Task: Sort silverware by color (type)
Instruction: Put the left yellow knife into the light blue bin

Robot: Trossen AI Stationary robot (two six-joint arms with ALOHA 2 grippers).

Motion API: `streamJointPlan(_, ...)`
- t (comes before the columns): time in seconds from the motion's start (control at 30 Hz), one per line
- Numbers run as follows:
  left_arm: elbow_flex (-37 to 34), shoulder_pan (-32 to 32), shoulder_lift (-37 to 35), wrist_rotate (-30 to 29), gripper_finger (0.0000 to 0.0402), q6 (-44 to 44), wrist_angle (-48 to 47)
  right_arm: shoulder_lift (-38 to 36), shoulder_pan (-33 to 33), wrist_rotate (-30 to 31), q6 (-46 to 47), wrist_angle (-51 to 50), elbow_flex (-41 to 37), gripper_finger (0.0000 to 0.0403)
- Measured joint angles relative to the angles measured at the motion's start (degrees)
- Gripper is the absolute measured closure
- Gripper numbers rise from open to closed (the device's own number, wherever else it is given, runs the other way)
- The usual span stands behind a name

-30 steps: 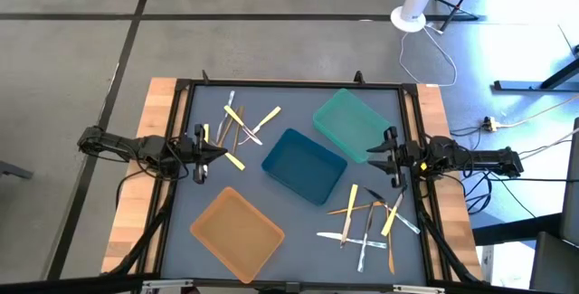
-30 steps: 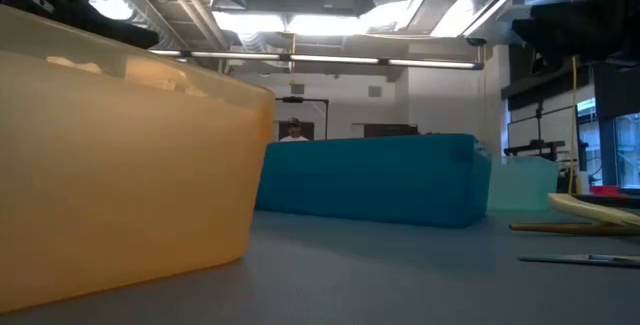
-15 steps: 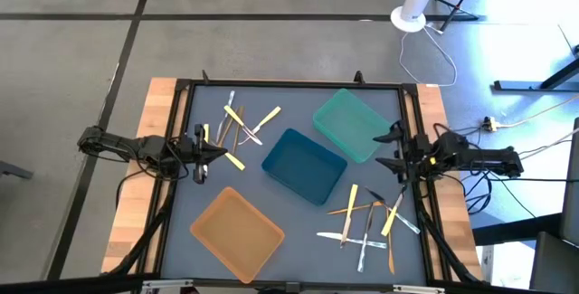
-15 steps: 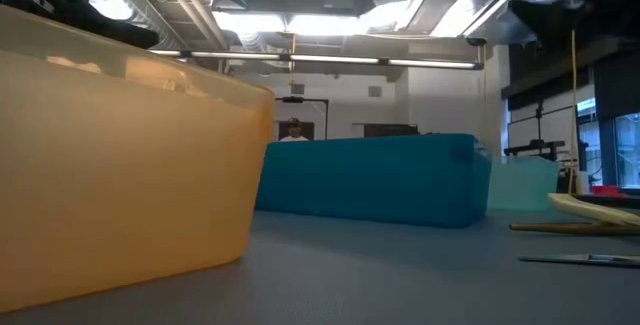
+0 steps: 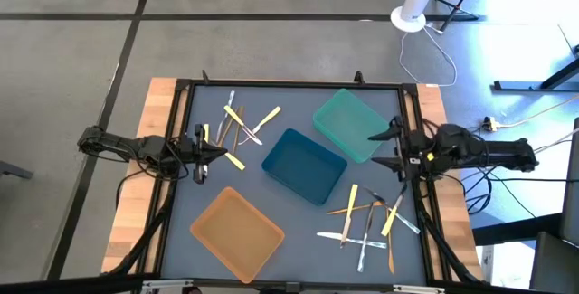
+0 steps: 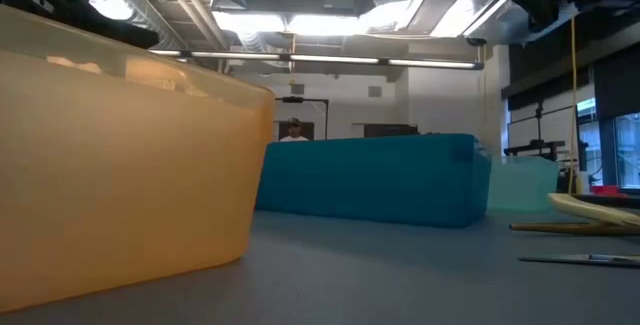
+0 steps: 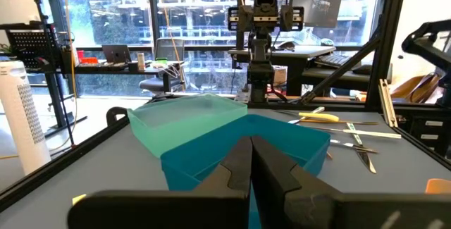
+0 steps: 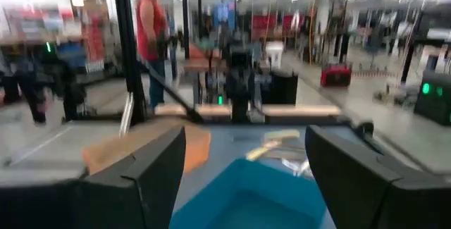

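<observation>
The silverware lies in two loose heaps on the grey mat: yellow, orange and clear pieces at the far left (image 5: 242,124) and more at the near right (image 5: 369,222). My left gripper (image 5: 217,154) hovers shut at the mat's left side, just near of the left heap, pointing level toward the blue tray (image 5: 303,165). My right gripper (image 5: 391,147) is open and empty at the right side, raised above the mat beside the teal tray (image 5: 353,124). Its wrist view shows the two fingers wide apart (image 8: 243,165) with nothing between them.
An orange tray (image 5: 237,232) sits at the near left, the blue tray at the middle, the teal tray at the far right. A black frame rail (image 5: 289,84) borders the mat. A person (image 8: 151,25) stands in the room beyond the table.
My right gripper has opened wider and risen from the mat, staying at the right edge and pointing level. In the low view its dark shape has climbed toward the top of the picture. No silverware or tray has moved.
</observation>
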Motion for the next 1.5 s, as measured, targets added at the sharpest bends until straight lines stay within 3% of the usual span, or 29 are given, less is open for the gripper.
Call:
streamJointPlan(0.27, -0.01, 0.0, 0.0, 0.0, 0.0401, 0.02, -0.01, 12.12, 0.0, -0.44, -0.47, -16.27, 12.8, 0.0123)
streamJointPlan(0.6, -0.01, 0.0, 0.0, 0.0, 0.0401, 0.0, 0.01, 26.64, 0.05, -8.34, -3.29, -28.53, 25.28, 0.0123)
streamJointPlan(0.83, 0.01, -0.01, 0.0, 0.0, 0.0401, -0.02, 0.01, 36.64, 0.06, -12.68, -4.59, -36.81, 30.82, 0.0123)
streamJointPlan(1.1, 0.0, 0.01, 0.0, 0.0, 0.0401, -0.04, 0.0, 45.27, 0.64, -20.16, -6.72, -37.83, 31.33, 0.0123)
streamJointPlan(1.27, 0.0, -0.01, 0.0, 0.0, 0.0401, -0.09, 0.01, 48.78, 4.6, -19.01, -10.33, -38.62, 31.33, 0.0123)
streamJointPlan(1.5, 0.01, 0.01, 0.0, 0.0, 0.0401, -0.07, 0.01, 52.1, 11.7, -8.72, -13.69, -39.98, 31.33, 0.0123)
